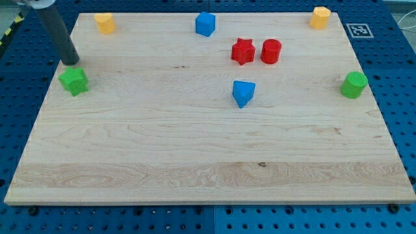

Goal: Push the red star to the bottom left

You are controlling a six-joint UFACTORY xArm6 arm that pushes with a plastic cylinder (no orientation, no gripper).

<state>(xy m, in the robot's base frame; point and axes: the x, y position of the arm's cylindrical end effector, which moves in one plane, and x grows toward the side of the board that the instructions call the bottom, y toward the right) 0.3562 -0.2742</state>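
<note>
The red star (242, 51) lies on the wooden board (162, 149) right of centre near the view's top, close beside a red cylinder (270, 51) on its right. My rod comes down from the view's top left, and my tip (71, 62) rests at the board's left side, just above a green star-like block (74, 80). The tip is far to the left of the red star, well apart from it.
A blue block (243, 93) lies just below the red star. A blue cube (205, 24) sits top centre, a yellow block (104, 23) top left, a yellow block (320, 17) top right, a green cylinder (354, 85) at the right edge.
</note>
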